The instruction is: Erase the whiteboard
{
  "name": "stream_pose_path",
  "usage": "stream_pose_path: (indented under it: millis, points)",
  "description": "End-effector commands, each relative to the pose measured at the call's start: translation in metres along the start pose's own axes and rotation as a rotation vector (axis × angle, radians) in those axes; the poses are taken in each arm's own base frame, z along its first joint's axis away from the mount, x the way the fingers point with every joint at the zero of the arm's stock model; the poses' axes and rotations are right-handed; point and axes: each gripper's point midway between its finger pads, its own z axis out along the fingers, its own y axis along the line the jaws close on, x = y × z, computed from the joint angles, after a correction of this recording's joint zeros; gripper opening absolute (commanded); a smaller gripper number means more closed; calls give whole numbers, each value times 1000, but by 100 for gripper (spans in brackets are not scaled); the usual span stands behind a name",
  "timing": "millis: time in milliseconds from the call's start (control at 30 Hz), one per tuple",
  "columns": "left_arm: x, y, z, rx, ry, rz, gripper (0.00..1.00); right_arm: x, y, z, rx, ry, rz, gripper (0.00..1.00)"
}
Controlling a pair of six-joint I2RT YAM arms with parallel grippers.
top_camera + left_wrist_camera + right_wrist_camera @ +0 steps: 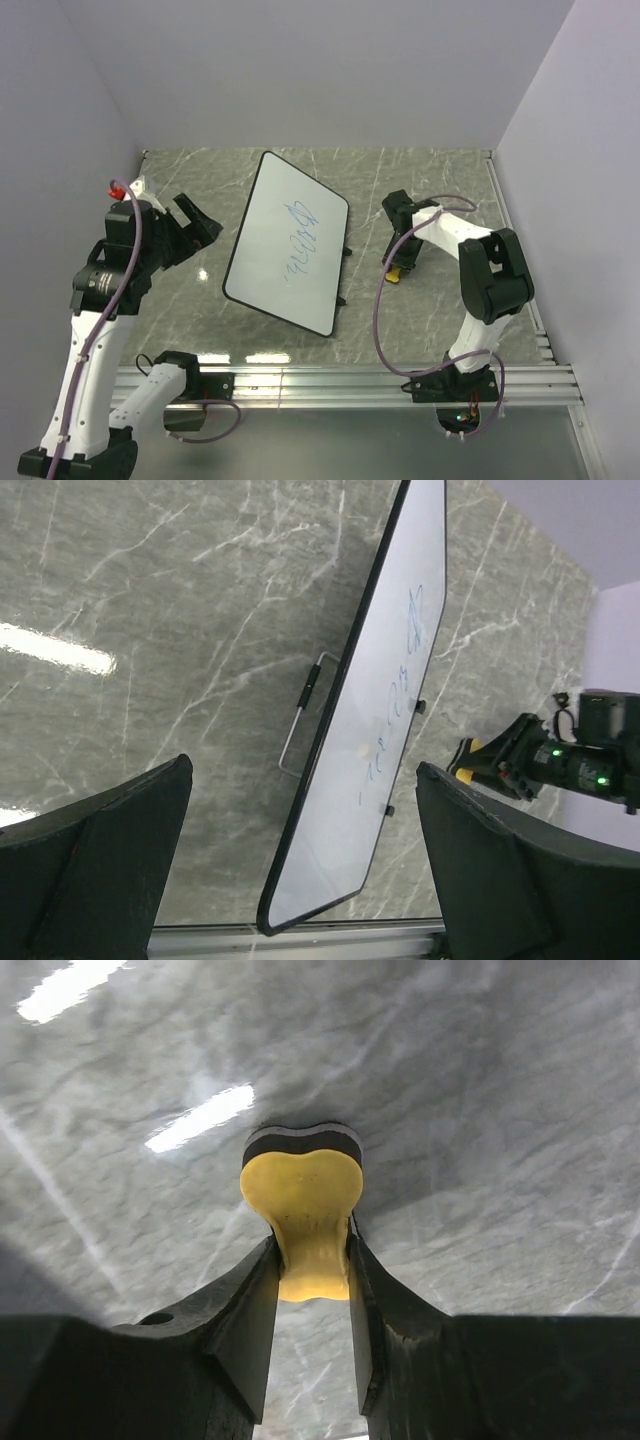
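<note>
my right fingers pinch the yellow eraser at its waist; my left fingers are spread, empty. the whiteboard lies between them, blue scribbles untouched: all erasing remains.

Overhead view, left wrist shares whiteboard

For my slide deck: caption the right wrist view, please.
Right claw shut on the yellow eraser at its narrow waist, over the marble table.
</note>
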Motion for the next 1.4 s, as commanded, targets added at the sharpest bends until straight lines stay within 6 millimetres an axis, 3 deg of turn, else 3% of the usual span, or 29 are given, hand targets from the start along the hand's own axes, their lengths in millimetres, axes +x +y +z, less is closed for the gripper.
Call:
stream_pose_path:
  millis: [0,67,167,233,367,500,633,733,767,933,1033,1233,1333,1367]
  points:
    - [-6,-7,13,29,-4,65,100,-21,27,-30,-143,-50,-11,11]
    - [-3,-16,21,73,19,80,99,-25,42,-48,-241,-73,-36,11]
    - [1,-30,33,156,46,105,99,-30,67,-97,-426,-116,-57,7]
    - [5,-29,44,157,61,115,99,-26,78,-117,-514,-104,-69,4]
    - [13,-32,69,195,106,162,99,-20,96,-163,-678,-128,-101,0]
    - [12,-42,95,249,111,185,98,-14,106,-194,-766,-135,-133,0]
    - [13,-45,118,278,105,209,96,-6,110,-206,-801,-112,-159,0]
    - [19,-48,138,309,141,215,80,1,115,-210,-822,-93,-178,0]
    - [21,-51,140,334,154,220,68,5,121,-212,-841,-90,-191,0]
    - [38,-50,158,383,195,221,57,15,148,-217,-879,-49,-230,0]
    - [45,-54,163,422,234,219,54,17,169,-217,-880,-36,-258,0]
    - [51,-49,168,406,263,238,38,10,223,-222,-924,0,-277,0]
    - [52,-47,170,395,278,243,25,7,251,-218,-929,5,-300,0]
    - [53,-47,170,394,283,246,16,6,262,-212,-925,22,-300,0]
